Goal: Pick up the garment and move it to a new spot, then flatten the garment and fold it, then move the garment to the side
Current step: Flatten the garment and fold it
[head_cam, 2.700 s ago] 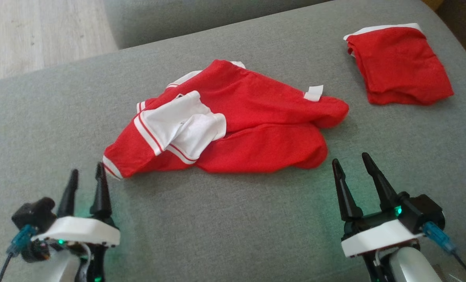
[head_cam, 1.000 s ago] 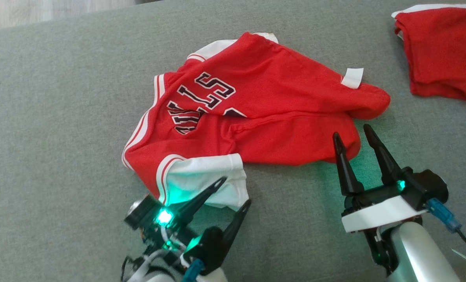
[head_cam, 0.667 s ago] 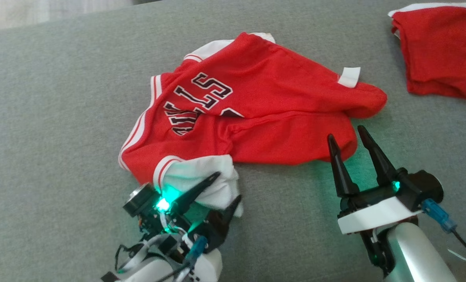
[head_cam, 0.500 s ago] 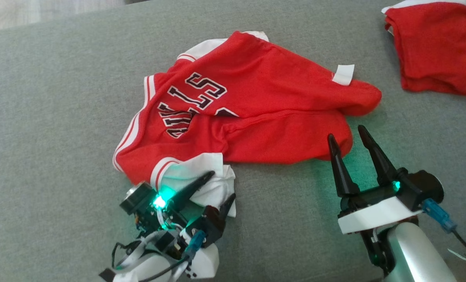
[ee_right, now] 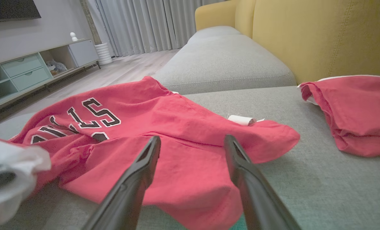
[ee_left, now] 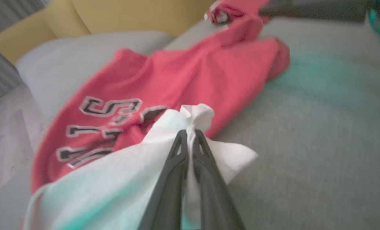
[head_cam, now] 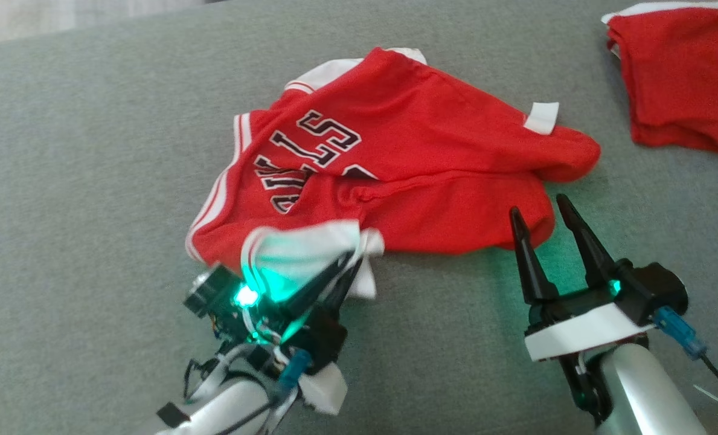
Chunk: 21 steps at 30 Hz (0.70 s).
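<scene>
Now clamped left pincer (head_cam: 351,263) onto white flap (head_cam: 301,251) of the garment (head_cam: 431,151), open a moment ago; kept right pincer (head_cam: 537,204) spread; ready for lifting.

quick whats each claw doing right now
Left claw: closed on the jersey, gripping its white part.
Right claw: open, holding nothing.
</scene>
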Motion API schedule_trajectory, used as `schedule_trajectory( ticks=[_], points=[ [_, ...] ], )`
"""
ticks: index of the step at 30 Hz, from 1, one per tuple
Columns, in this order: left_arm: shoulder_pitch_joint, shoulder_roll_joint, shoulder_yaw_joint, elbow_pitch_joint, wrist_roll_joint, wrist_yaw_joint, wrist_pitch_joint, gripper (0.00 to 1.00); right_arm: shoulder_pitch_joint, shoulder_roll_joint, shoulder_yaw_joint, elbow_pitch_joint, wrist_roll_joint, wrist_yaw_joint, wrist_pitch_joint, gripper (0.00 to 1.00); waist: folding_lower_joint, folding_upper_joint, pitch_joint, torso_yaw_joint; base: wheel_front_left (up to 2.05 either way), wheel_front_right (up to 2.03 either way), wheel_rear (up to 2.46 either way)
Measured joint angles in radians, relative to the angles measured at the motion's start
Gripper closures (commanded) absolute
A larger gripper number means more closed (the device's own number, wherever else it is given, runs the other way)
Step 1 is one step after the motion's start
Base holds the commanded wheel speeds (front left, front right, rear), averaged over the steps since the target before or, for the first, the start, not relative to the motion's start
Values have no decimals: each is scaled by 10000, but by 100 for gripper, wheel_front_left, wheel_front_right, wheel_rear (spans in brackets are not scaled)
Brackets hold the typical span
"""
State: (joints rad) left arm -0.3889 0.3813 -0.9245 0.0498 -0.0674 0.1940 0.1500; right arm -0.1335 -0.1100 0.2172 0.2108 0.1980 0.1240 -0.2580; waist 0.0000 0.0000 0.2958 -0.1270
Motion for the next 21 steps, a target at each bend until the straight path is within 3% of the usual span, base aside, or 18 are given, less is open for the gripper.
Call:
schedule_trajectory(
  ticks=[5,11,16,21],
  points=[
    [284,-54,943,-1358,-761,629,-1256,100,128,-138,-224,481,52,0,0,0,0,0,-182,327,0,0,0],
    [1291,752,2560,-2696,-1475,1628,-2378,100,476,-236,-506,955,347,0,0,0,-1,0,-404,675,0,0,0],
    [1849,1375,3377,-2968,-1990,1839,-2623,100,473,-286,-433,1081,995,0,0,0,-1,0,-517,890,0,0,0],
    [2094,1511,3568,-2917,-2263,1848,-2767,100,458,-466,38,1078,2025,0,2,0,-1,0,-524,966,0,0,0]
  ],
)
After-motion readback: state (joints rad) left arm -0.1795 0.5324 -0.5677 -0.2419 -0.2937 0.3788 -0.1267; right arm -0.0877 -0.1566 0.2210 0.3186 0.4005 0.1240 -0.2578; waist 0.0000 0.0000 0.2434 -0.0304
